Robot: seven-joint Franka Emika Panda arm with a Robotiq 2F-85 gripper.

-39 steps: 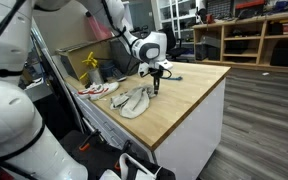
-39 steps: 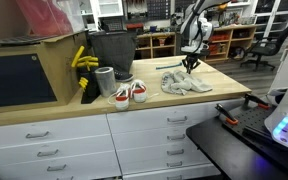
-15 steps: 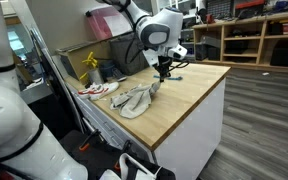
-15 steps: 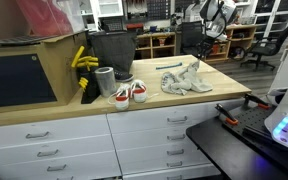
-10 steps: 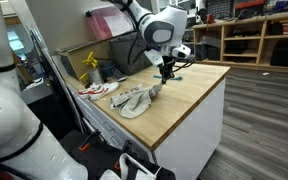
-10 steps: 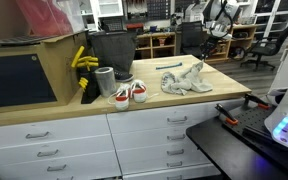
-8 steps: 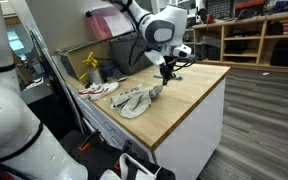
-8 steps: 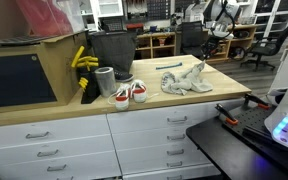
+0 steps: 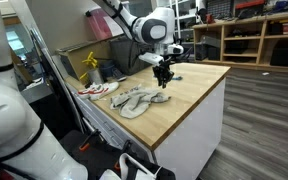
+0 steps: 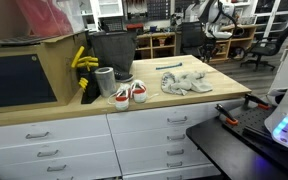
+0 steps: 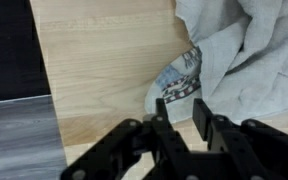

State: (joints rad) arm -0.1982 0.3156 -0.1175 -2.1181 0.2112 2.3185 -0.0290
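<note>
Gripper (image 9: 163,77) is hovering over the wooden workbench (image 9: 194,95) with its jaws slightly parted and holding nothing, while a crumpled grey cloth (image 9: 137,99) is lying just below the fingertips (image 11: 164,110), around the workbench's middle

One grey cloth (image 10: 186,83), two sneakers (image 10: 122,97), one cup (image 10: 104,82), one black bin (image 10: 110,48).
</note>
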